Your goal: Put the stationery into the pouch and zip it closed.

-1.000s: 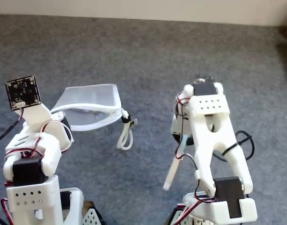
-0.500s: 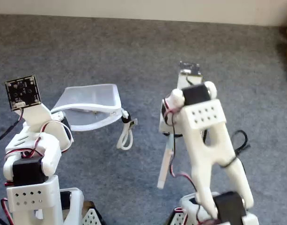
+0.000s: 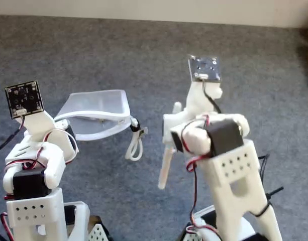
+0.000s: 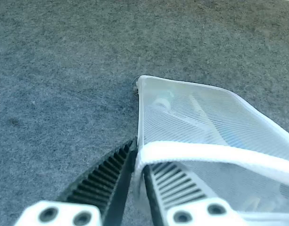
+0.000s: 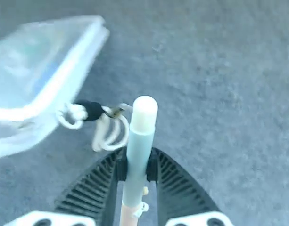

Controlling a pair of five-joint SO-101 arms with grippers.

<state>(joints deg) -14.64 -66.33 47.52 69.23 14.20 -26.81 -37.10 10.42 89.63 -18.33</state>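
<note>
Grey carpet (image 3: 118,55) under the pouch (image 3: 96,108) meets pale wall (image 3: 143,7).

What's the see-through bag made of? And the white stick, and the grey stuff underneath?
The pouch looks like thin white mesh, fabric or plastic: fine stripes, and things show through. The pen seems smooth plastic, with a rounded cap. The grey surface looks like fuzzy carpet or felt, speckled and dull.
</note>
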